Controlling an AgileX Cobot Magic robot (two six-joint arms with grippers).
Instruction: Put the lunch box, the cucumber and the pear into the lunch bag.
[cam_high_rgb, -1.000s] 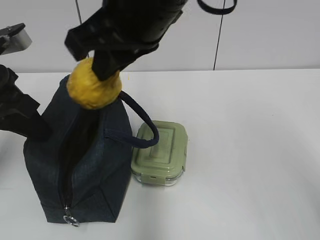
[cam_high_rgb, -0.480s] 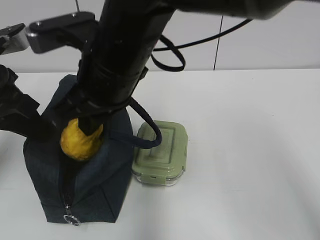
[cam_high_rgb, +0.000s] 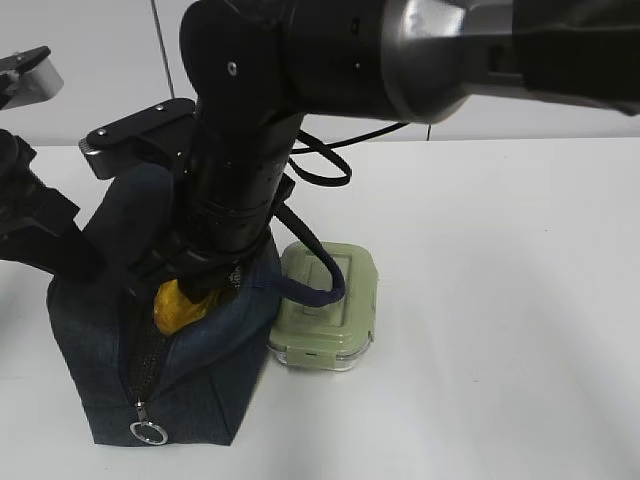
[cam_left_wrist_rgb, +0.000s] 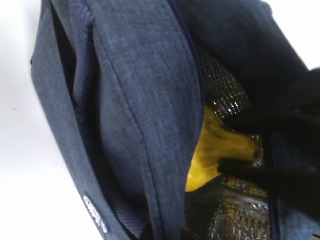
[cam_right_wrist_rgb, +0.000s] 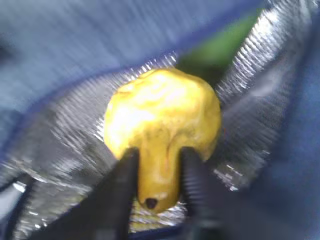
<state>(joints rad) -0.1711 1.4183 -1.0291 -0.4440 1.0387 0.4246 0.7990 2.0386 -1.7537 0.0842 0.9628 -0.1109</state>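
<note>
The navy lunch bag (cam_high_rgb: 190, 390) stands open at the left. My right gripper (cam_high_rgb: 192, 288) reaches down into its mouth, opening to let go of the yellow pear (cam_high_rgb: 178, 306) by its narrow top. In the right wrist view the pear (cam_right_wrist_rgb: 162, 120) is between the fingers (cam_right_wrist_rgb: 125, 175) over the bag's silver lining (cam_right_wrist_rgb: 60, 130). A green blur deep inside looks like the cucumber (cam_right_wrist_rgb: 220, 47). My left gripper (cam_high_rgb: 75, 258) holds the bag's left rim; its jaws do not show in its wrist view, which shows the bag (cam_left_wrist_rgb: 130, 100) and the pear (cam_left_wrist_rgb: 215, 150). The sage-green lunch box (cam_high_rgb: 330, 320) sits right of the bag.
One bag handle (cam_high_rgb: 322, 272) lies over the lunch box lid. The metal zip pull (cam_high_rgb: 148, 432) hangs at the bag's near end. The white table (cam_high_rgb: 500, 300) stretches to the right, with a white wall behind.
My right gripper has come down with the pear from above the bag into its open mouth. The bag's side bulges toward the lunch box. The left arm has stayed in place.
</note>
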